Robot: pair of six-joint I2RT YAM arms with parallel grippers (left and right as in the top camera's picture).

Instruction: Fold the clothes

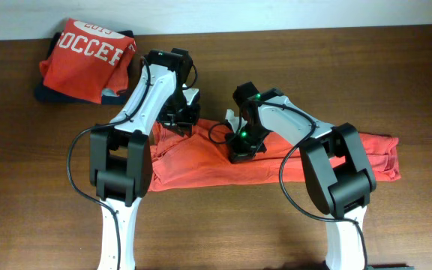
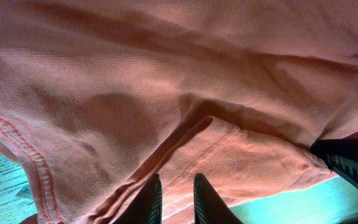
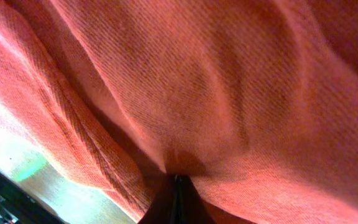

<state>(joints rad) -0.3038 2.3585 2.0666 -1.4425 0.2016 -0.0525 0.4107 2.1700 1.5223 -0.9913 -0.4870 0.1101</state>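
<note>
— Where's the T-shirt [image 1: 201, 161]?
— Flat on the desk [image 1: 396, 75], right of the lettered shirt [image 1: 85, 56]. Left claw [image 2: 177, 186] nearly closed, right claw [image 3: 179, 196] fully closed, only the right pinching cloth. Soft, light and limp, I'd say: grip the hems.

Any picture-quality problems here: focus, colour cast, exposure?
Overhead: sharp and evenly lit, no glare on the spread T-shirt. Left wrist: weave in crisp focus, but the table reads teal, a colour cast. Right wrist: cloth fills the frame, slightly soft, dark shadow by the right gripper, overexposed patch at lower left.
</note>
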